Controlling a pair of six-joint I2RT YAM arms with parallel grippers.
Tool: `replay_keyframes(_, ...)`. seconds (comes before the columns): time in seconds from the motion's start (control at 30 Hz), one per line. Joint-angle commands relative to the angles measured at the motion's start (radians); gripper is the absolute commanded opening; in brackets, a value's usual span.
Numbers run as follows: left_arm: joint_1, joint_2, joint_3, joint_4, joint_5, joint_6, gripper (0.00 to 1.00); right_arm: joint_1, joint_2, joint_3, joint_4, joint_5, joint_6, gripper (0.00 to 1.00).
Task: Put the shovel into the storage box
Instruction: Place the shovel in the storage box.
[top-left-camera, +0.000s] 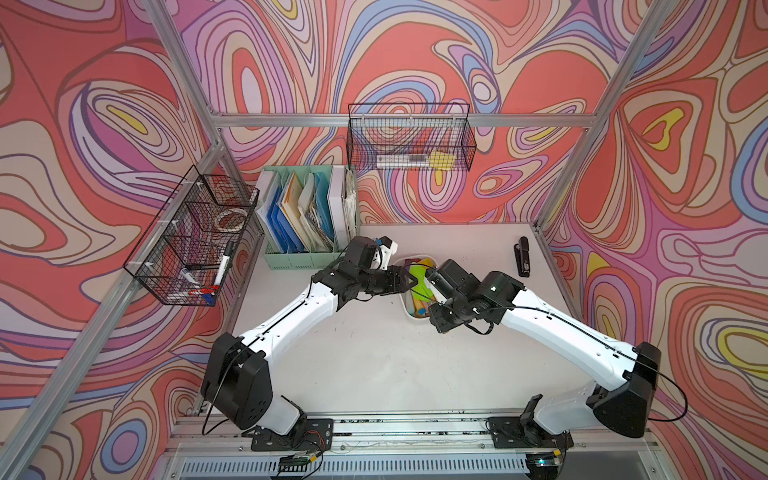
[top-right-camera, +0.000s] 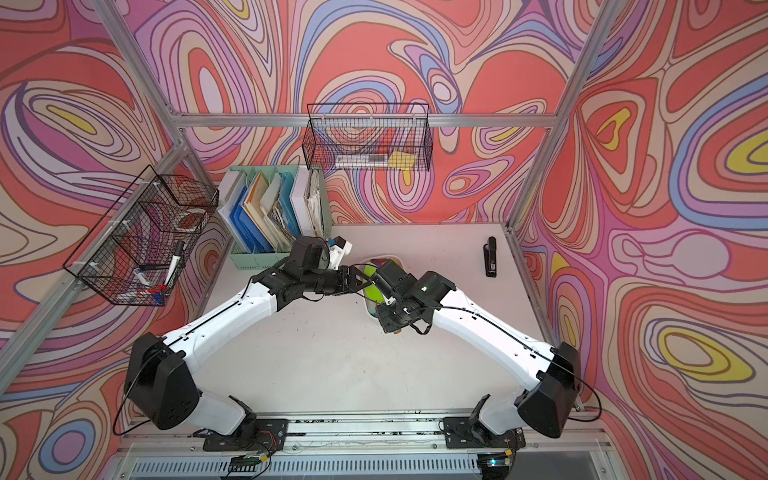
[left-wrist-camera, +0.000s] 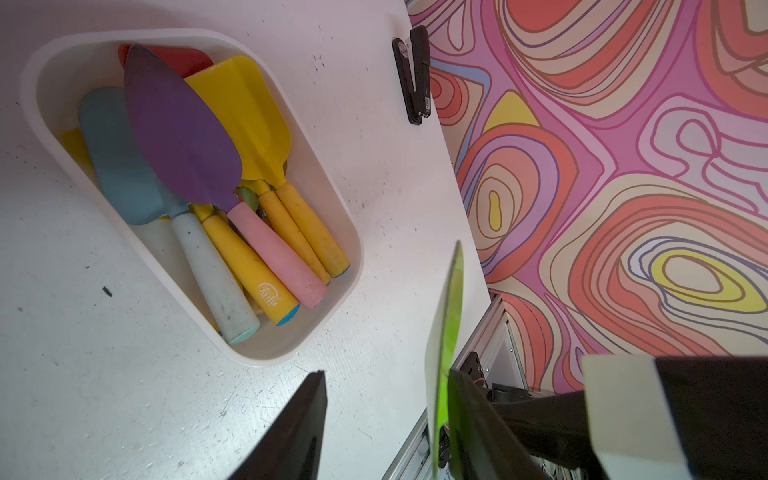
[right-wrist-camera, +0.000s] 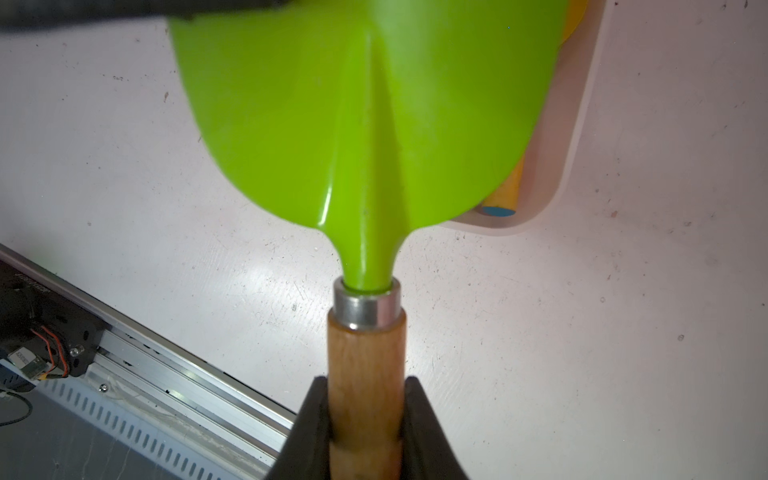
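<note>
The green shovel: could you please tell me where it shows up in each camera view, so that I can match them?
Top views: the green shovel shows mid-frame between the two wrists, above the storage box.
Left wrist view: seen edge-on, low and right of centre.
Right wrist view: blade fills the upper middle, wooden handle clamped in the right tool.
Shared landmark: the storage box, visible in every view.

From the top views I lose most of the shallow white plastic storage box (top-left-camera: 404, 306) beneath both arms. The bright green metal shovel blade (right-wrist-camera: 365, 116) is cut off at my right wrist picture's edge. Small items in the black wire baskets (top-left-camera: 189, 245) are too tiny to identify.
</note>
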Motion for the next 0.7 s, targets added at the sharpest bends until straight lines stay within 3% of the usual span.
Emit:
replay_keyframes(0.0,-0.005,0.005,-0.01,0.058,0.026,-0.017,0.44,-0.006,0.022,0.029,0.025,-0.008,-0.025,0.0)
replay_keyframes(0.6,-0.014,0.021,-0.014,0.067,0.032,-0.029,0.0,-0.02,0.03,0.036,0.062,-0.02,-0.036,0.0)
replay_keyframes(0.67,-0.015,0.023,-0.012,0.061,0.029,-0.026,0.0,-0.021,0.032,0.038,0.062,-0.019,-0.036,0.0)
